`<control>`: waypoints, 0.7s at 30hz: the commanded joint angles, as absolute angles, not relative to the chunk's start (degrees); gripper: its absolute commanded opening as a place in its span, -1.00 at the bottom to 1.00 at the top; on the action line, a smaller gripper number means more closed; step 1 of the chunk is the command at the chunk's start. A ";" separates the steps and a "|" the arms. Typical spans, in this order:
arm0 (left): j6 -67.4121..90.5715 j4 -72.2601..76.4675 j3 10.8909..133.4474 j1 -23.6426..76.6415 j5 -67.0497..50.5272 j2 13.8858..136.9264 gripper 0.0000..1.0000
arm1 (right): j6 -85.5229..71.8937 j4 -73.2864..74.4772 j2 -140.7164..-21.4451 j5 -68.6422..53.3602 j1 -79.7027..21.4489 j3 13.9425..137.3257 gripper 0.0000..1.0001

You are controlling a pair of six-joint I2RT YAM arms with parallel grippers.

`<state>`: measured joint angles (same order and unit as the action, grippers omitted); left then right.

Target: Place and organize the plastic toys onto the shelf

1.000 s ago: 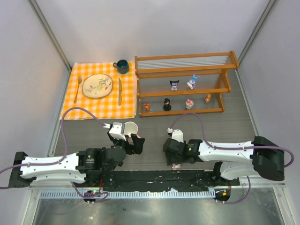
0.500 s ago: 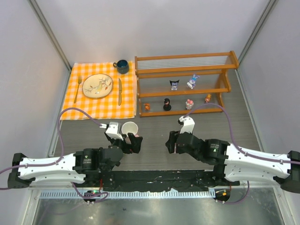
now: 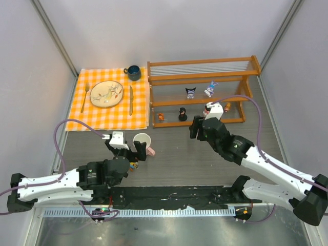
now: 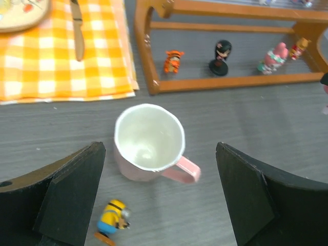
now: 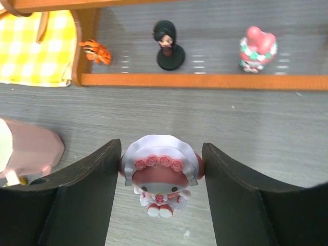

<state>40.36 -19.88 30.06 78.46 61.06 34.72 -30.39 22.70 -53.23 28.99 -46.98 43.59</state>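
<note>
- Right pincer [image 5: 161, 171] is noted clamped on a pink-white figurine [image 5: 160, 177] with a rose-trimmed bonnet. The figurine is held upright between the two fingers [image 5: 87, 200], facing the wrist camera.
- In the top view the right pincer [image 3: 197, 128] is recorded above the tabletop [image 3: 174, 154], just in front of the lower front rail of the shelf [image 3: 202, 77].
- Left pincer [image 4: 159, 148] is noted with jaws wide apart, one on either side of the white-and-pink mug [image 4: 148, 138] and clear of its wall.
- The mug is seen upright, mouth up, handle towards the right arm's side.
- A yellow-blue figurine [image 4: 111, 221] is observed lying on the tabletop just beside the mug, on its near side.
- Inside the shelf's lower tier, left to right: orange striped figurine [image 4: 173, 60], black figurine [image 4: 221, 57], pink-and-green figurine [image 4: 272, 57], small orange figurine [image 4: 299, 48].
- On the upper tier a black-white figurine [image 3: 190, 92] and a purple-blue figurine [image 3: 209, 89] are recorded, standing apart.
- An orange checked cloth [image 3: 92, 115] is noted left of the shelf.
</note>
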 commanded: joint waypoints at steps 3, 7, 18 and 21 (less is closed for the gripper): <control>29.90 -12.57 26.11 71.11 62.50 31.20 0.89 | -22.15 8.10 -59.84 23.99 -46.85 49.83 -0.99; 28.21 -12.83 24.61 67.77 62.58 31.20 0.89 | -20.58 1.86 -63.89 23.82 -46.85 50.97 -0.99; 28.47 -9.14 19.96 67.59 64.34 30.76 0.89 | -10.81 -14.49 -72.60 37.35 -53.09 54.14 -0.98; 28.39 -9.05 19.16 67.59 64.69 28.84 0.89 | -9.84 -17.92 -73.91 38.23 -53.09 54.23 -0.99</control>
<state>28.84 -12.67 20.01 67.83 61.98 31.07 -12.75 -7.29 -73.54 33.32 -53.28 51.66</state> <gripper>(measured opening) 0.946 0.675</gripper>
